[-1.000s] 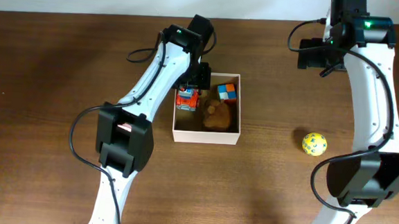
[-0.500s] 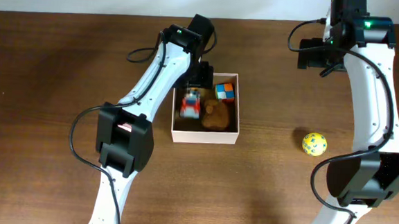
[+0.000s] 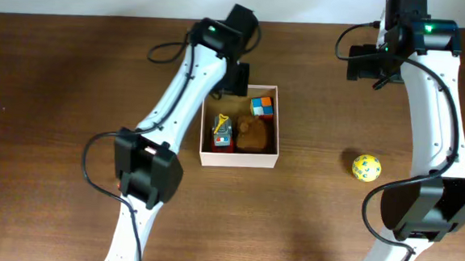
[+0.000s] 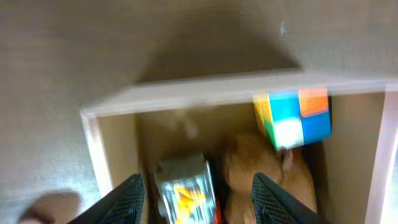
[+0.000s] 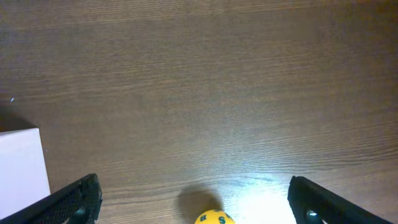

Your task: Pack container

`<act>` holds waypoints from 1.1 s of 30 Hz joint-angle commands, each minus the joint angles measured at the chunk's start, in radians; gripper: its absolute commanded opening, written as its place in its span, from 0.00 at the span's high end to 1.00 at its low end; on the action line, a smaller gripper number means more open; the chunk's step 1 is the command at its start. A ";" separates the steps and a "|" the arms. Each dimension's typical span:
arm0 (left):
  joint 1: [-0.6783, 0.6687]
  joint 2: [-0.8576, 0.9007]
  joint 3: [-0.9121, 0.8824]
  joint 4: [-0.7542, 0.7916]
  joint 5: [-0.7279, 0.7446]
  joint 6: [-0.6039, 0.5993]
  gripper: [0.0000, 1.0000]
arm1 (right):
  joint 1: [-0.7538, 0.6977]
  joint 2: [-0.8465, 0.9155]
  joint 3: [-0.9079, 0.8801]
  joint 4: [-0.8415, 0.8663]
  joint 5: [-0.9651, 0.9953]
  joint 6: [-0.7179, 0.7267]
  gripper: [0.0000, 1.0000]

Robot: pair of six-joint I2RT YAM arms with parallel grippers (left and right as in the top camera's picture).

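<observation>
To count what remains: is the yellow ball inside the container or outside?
Outside. The yellow ball lies on the table, right of the container, apart from its wall.

Overhead view: even, fairly bright light from above. Sharp throughout, with only faint shadows on the dark counter (image 3: 54, 136).

Left wrist view: dim, warm and blurred all over. The container (image 4: 186, 93) rim is smeared, and a dark wedge of shadow lies on the counter at upper centre of the frame.

Right wrist view: crisp wood grain. Pale glare at lower centre-right beside the yellow ball (image 5: 214, 218), with a dark shadow on its left.
</observation>
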 commanded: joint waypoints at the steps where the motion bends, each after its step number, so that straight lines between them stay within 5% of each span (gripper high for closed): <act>1: -0.036 -0.001 0.014 -0.054 0.014 0.032 0.43 | -0.003 -0.004 0.017 0.002 0.012 0.007 0.01; 8: -0.047 -0.001 0.014 -0.234 0.023 0.032 0.43 | -0.003 -0.004 0.017 0.002 0.012 0.007 0.01; 16: -0.047 -0.001 0.011 -0.245 0.141 0.039 0.98 | -0.003 -0.004 0.017 0.002 0.012 0.007 0.01; 33: -0.063 0.005 -0.131 -0.198 0.051 0.035 0.98 | -0.003 -0.004 0.017 0.002 0.012 0.007 0.01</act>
